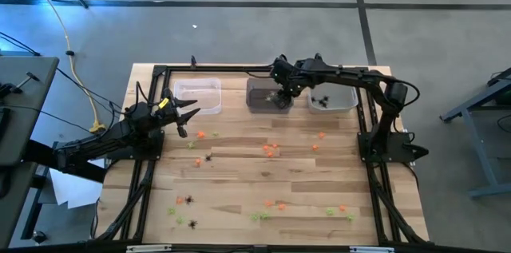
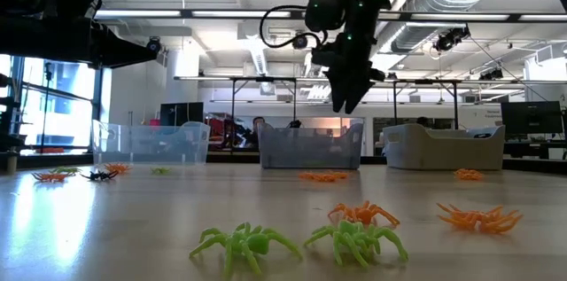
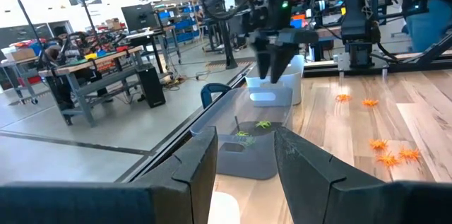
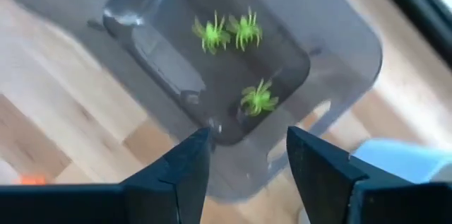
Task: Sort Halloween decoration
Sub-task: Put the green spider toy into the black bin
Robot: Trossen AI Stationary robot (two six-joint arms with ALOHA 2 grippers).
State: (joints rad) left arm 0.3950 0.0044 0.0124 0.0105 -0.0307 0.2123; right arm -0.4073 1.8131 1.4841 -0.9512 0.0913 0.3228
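Small plastic spiders, the Halloween decoration, lie scattered on the wooden table: orange ones (image 1: pixel 271 149), green ones (image 1: pixel 259 215) (image 2: pixel 244 245) and black ones (image 1: pixel 190 199). Three translucent bins stand in a row at the far edge. My right gripper (image 4: pixel 244 164) (image 1: pixel 283 93) hangs open above the middle bin (image 4: pixel 339 33), pointing steeply down, with nothing between its fingers. Three green spiders (image 4: pixel 244 32) lie on that bin's floor. My left gripper (image 3: pixel 244 160) (image 1: pixel 185 117) waits open and level by the left bin (image 1: pixel 196 93), holding nothing.
The right bin (image 1: pixel 333 97) holds black spiders (image 1: pixel 322 101). A black frame (image 1: pixel 239 68) runs along the table's far edge and down both sides. Bare wood lies in the middle between the spider clusters. Benches and shelving fill the room beyond the table.
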